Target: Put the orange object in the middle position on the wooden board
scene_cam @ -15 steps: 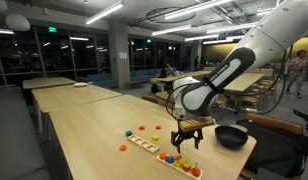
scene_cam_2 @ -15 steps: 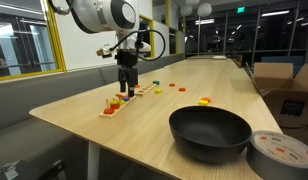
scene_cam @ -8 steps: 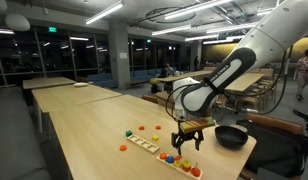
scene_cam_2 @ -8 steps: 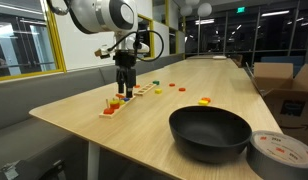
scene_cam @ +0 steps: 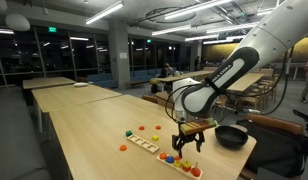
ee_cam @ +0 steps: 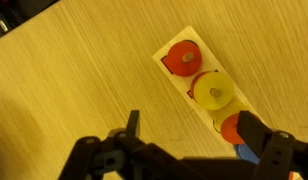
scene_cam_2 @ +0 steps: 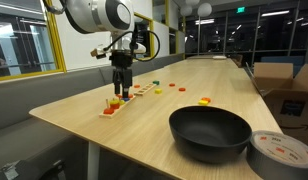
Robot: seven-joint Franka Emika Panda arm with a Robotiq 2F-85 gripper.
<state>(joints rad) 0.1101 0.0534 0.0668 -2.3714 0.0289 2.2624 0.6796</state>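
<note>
The wooden board (ee_cam: 199, 75) lies on the table and carries a red disc (ee_cam: 182, 58), a yellow disc (ee_cam: 213, 92), an orange-red disc (ee_cam: 229, 127) and a blue piece (ee_cam: 246, 152). My gripper (ee_cam: 194, 135) is open and empty, hovering just above the board with one finger over the orange-red disc and the other over bare table. The gripper (scene_cam: 186, 143) (scene_cam_2: 119, 86) and the board (scene_cam: 154, 148) (scene_cam_2: 116, 107) show in both exterior views. A small loose orange piece (scene_cam: 122, 147) lies on the table beside the board.
Several small coloured pieces (scene_cam: 142, 128) (scene_cam_2: 204, 100) are scattered on the table. A black bowl (scene_cam: 231, 136) (scene_cam_2: 209, 132) sits near the table's end. A roll of grey tape (scene_cam_2: 282, 152) and a cardboard box (scene_cam_2: 294, 85) are beside it.
My gripper has shifted slightly along the board. It stays open and nothing on the board has moved.
</note>
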